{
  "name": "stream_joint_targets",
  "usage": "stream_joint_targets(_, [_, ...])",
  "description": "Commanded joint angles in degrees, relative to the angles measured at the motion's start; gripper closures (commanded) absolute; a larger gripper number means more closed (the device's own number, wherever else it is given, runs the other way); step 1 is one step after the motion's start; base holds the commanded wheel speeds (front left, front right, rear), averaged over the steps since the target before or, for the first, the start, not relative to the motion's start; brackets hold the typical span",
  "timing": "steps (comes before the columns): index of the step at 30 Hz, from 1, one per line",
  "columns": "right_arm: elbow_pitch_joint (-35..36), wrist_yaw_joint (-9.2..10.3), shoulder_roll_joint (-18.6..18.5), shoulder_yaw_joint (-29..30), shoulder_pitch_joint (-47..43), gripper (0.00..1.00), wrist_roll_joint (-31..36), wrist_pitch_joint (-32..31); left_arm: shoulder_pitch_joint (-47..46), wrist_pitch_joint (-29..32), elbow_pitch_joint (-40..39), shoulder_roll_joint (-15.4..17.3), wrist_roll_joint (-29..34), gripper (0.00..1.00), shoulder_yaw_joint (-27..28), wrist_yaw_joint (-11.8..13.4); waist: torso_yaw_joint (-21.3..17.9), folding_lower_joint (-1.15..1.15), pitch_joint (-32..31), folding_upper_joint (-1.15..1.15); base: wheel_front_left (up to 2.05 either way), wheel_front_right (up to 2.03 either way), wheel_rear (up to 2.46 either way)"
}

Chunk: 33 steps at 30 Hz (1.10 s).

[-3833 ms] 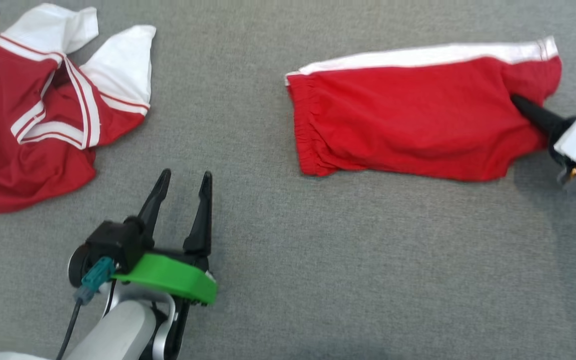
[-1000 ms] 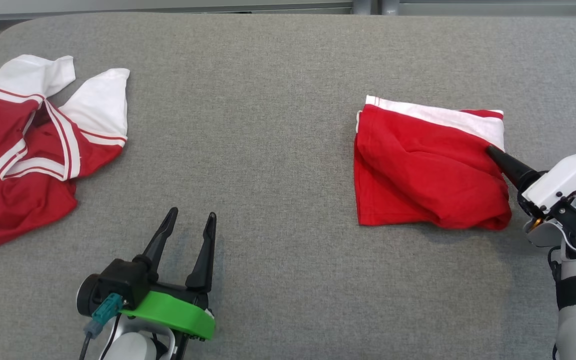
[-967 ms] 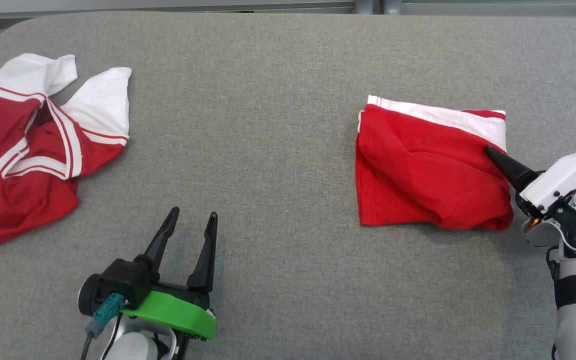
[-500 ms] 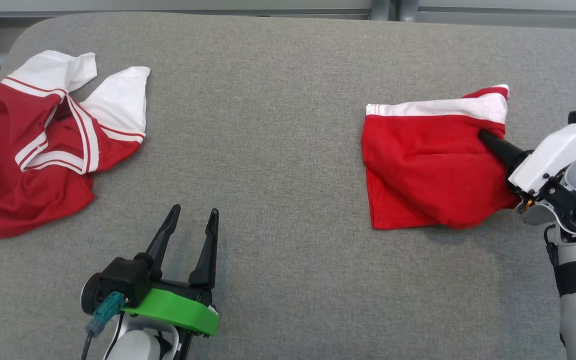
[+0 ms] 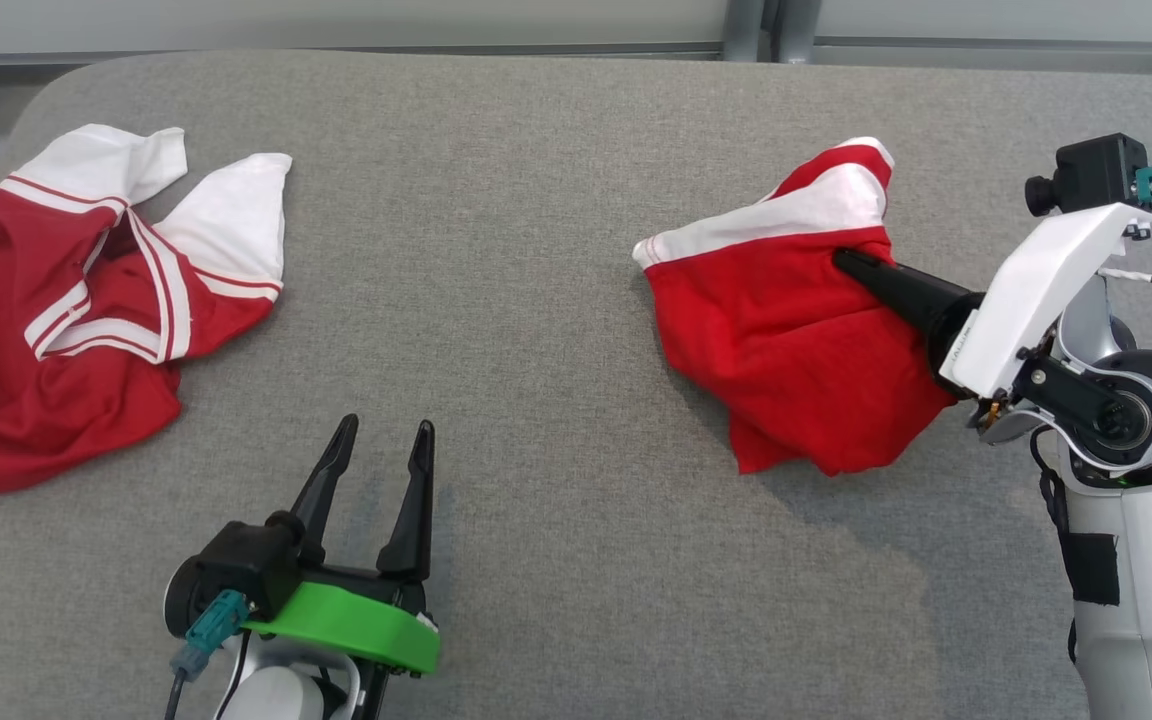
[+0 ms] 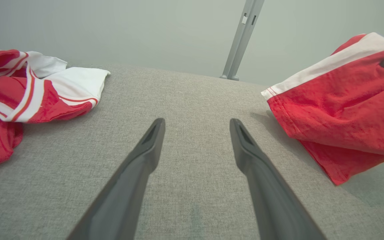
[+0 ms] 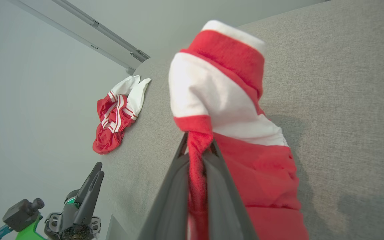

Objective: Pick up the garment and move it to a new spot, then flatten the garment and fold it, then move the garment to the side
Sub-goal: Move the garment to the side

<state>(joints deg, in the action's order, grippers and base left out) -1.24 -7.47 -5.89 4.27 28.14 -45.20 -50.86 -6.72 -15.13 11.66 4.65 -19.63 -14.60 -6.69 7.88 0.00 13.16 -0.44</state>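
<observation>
Pale arms [image 5: 1141, 620], green wrist plate [image 5: 346, 625] (teal plug [image 5: 204, 620]), dark fingers [image 5: 410, 500].

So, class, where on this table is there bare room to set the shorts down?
Free: the table between the jersey and the shorts, beyond the left gripper; also the near strip to that gripper's right. Crowded: the left end under the jersey, the right end around the right gripper.

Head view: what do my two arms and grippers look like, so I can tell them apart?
Left gripper: long dark tapered fingers, black body, bright green curved plate, teal plug with a black cable, pale grey forearm. Right gripper: same dark fingers, white angular cover, black camera block with a teal plug, pale forearm bearing a black patch.
</observation>
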Motion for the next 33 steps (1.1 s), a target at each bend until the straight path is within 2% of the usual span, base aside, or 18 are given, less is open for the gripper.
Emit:
stream_joint_targets(1, [1.4, -0.04, 0.8, 0.3, -0.5, 1.0, 0.0, -1.7, 0.0, 0.0, -0.2, -0.4, 0.4, 0.0, 0.5, -0.3, -0.5, 0.0, 0.4, 0.44, 0.0, 0.0, 0.0])
stream_joint_targets(7, [2.8, -0.04, 2.2, 3.1, -0.6, 1.0, 0.1, -5.2, -0.5, 0.0, -0.5, -0.9, 0.7, 0.0, 0.9, -0.4, -2.2, 0.0, 1.4, 0.44, 0.0, 0.0, 0.0])
stream_joint_targets(12, [1.2, -0.04, 2.5, 7.0, 0.6, 1.0, 3.8, -6.3, -1.7, 0.0, -1.5, -0.7, 1.7, 0.0, 1.4, -0.6, -5.0, 0.0, 3.2, 0.44, 0.0, 0.0, 0.0])
stream_joint_targets(19, [-4.7, -0.04, 1.6, 13.0, 3.1, 1.0, 9.0, -2.2, -3.5, 0.0, -4.8, 0.5, 4.1, 0.0, 1.0, -0.7, -10.7, 0.0, 6.0, 0.44, 0.0, 0.0, 0.0])
stream_joint_targets(27, [-10.7, -0.04, -0.1, 14.3, 4.0, 1.0, 8.8, 4.2, -4.6, 1.3, -8.1, 3.2, 5.7, 0.0, 0.4, -0.4, -19.2, 0.0, 9.3, 0.44, 0.0, 0.0, 0.0])
stream_joint_targets(33, [-14.3, -0.04, -2.0, 14.1, 3.8, 1.0, 8.9, 9.5, -5.4, 3.6, -10.9, 4.7, 6.2, 0.0, -0.3, -0.2, -22.8, 0.0, 11.9, 0.44, 0.0, 0.0, 0.0])
